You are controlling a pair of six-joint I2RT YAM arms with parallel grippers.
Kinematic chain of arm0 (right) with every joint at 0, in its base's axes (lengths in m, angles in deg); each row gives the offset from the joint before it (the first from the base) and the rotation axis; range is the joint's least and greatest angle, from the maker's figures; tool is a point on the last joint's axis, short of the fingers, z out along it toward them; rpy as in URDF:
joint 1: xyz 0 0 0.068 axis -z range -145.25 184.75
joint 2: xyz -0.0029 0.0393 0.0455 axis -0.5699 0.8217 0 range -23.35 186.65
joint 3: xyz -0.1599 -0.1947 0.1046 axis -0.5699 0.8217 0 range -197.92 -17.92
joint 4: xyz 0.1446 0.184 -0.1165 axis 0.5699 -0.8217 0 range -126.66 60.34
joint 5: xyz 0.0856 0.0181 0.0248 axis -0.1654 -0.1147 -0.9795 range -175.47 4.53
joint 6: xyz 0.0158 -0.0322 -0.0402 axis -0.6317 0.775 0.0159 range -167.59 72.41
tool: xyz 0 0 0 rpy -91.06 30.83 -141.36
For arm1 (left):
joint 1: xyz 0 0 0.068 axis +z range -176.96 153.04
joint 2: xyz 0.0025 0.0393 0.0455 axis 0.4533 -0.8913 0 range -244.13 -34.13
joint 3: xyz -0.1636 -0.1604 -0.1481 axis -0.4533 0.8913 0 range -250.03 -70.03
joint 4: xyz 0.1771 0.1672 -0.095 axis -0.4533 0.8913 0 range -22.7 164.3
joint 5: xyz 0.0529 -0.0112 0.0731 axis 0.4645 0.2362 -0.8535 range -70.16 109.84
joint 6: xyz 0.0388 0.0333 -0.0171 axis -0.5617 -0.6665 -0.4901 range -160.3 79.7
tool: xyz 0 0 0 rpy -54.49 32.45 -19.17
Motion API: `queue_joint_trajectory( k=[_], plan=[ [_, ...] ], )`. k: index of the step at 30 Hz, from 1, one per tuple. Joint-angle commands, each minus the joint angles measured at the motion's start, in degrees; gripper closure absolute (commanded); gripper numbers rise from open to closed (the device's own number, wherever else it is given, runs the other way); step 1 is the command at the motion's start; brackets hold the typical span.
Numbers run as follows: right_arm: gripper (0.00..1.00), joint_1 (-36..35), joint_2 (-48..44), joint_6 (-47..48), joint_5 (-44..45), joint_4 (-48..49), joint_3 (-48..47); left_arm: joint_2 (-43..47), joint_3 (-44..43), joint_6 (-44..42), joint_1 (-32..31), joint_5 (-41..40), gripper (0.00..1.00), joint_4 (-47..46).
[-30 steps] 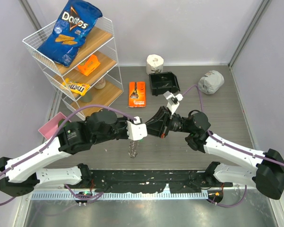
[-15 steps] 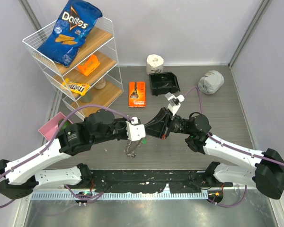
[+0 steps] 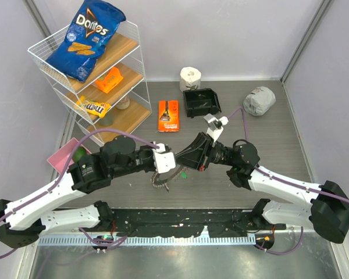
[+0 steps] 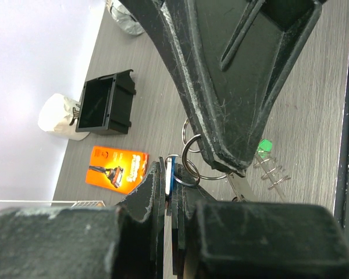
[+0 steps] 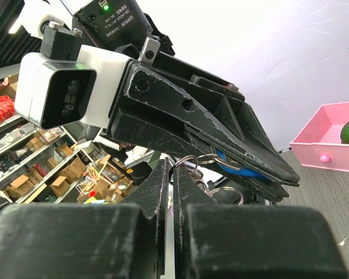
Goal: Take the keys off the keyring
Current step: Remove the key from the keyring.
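On your far left a wire rack (image 3: 131, 70) holds a Doritos bag (image 3: 87, 38), an orange packet (image 3: 109, 79) and a yellow candy bag (image 3: 94, 107). Just below it a pink tray (image 3: 57, 158) sits at the table's (image 3: 279, 139) edge with something round and green in it. Your left gripper (image 4: 170, 177) is raised over the middle of the table. Its jaws are closed right down on a blue-headed key (image 4: 169, 168), which stands edge-on between the fingers. The keyring (image 3: 160, 181) hangs from that meeting point — a loose, frilly silver loop drooping toward the table, whether it touches you cannot tell from above. Small wire rings bunch up at the fingertips. Just right of the loop, a green-headed key (image 3: 184, 172) hangs in the air with the bunch, beside a short coil of bare wire (image 4: 273, 171). Your right gripper (image 5: 173, 168) comes in from the right, tip to tip with the left one. Its jaws are pressed nearly together on the keyring, nipping one of the small rings — the fingers show no gap to speak of. Farther back on the table lie an orange razor pack (image 3: 168, 115), a black bin (image 3: 193, 108), a roll of tissue (image 3: 190, 77) against the back wall, and at the far right a grey crumpled bundle (image 3: 259, 100).
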Motion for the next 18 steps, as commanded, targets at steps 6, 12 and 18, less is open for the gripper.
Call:
queue_joint_trajectory(
  k=[6, 12, 18],
  plan=[
    [0.95, -4.05, 0.1, -5.05, -8.58, 5.59, 1.55, 2.56, 2.7, 3.14, 2.87, -5.8, 1.0, -22.25],
    [0.95, -4.14, 0.89, -6.98, -8.23, 8.14, 2.17, 4.32, 5.25, 4.46, 3.75, -6.6, 1.0, -27.26],
    [0.95, -5.02, 2.83, -9.18, -7.62, 12.01, 2.78, 4.15, 7.1, 5.78, 4.54, -6.07, 1.0, -32.63]
  ],
)
